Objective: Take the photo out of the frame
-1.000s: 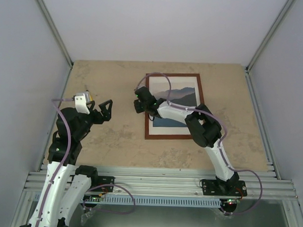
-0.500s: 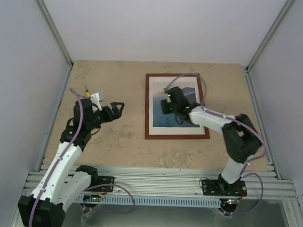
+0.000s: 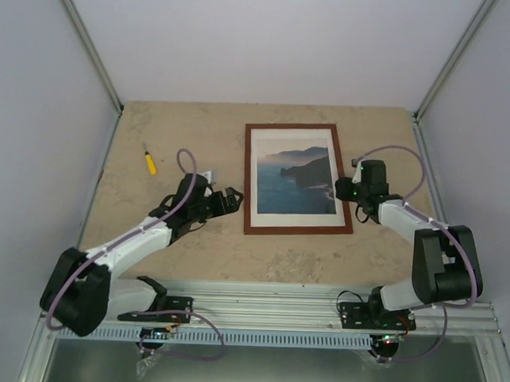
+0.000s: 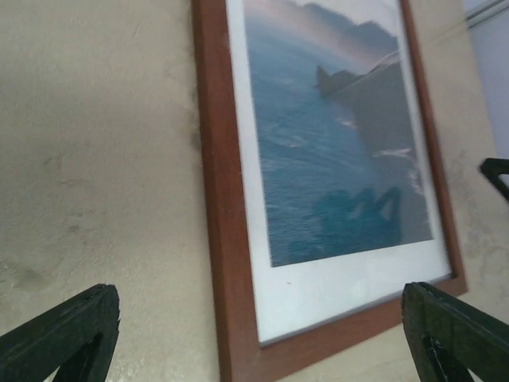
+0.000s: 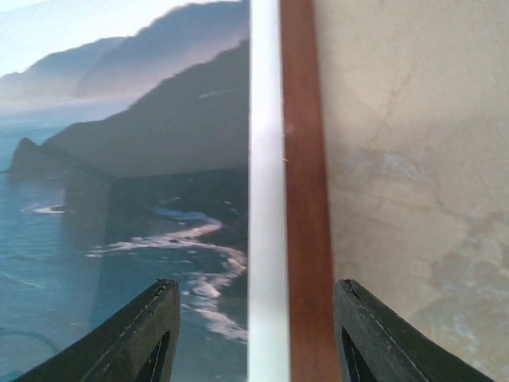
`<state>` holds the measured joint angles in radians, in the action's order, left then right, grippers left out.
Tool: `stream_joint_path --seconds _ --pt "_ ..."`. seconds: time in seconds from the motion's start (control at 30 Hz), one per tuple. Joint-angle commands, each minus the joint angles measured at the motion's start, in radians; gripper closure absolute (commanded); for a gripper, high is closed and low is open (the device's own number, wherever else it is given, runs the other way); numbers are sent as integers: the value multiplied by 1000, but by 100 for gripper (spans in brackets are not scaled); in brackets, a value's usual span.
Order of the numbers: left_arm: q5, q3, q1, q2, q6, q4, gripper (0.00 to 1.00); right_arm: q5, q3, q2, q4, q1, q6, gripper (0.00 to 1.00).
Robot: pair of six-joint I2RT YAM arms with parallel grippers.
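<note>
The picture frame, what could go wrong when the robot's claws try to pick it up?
1. The frame lies flat, face up, so its thin edge could slip out of the right claw, whose open jaws straddle the right side.
2. The shiny front over the photo shows reflections, so it may be glass; a drop might crack it.
3. The open left claw sits beside the left edge; an uneven lift could tilt the frame.

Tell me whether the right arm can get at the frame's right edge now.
Probably yes: the right gripper hangs open over that edge of the frame, with nothing lying between.
</note>
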<state>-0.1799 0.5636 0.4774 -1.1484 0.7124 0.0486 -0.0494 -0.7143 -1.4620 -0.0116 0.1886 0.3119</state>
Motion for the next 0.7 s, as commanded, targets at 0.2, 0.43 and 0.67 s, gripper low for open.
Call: stream_joint_path --seconds 0.2,0.43,0.67 --pt "101 117 40 -316 -33 -127 6 -125 24 -103 82 -87 9 46" --pt "115 180 58 -447 -48 -128 13 -168 20 -149 88 -86 4 46" --pt "121 240 81 -553 -62 -120 17 -206 1 -198 81 -71 -13 46"
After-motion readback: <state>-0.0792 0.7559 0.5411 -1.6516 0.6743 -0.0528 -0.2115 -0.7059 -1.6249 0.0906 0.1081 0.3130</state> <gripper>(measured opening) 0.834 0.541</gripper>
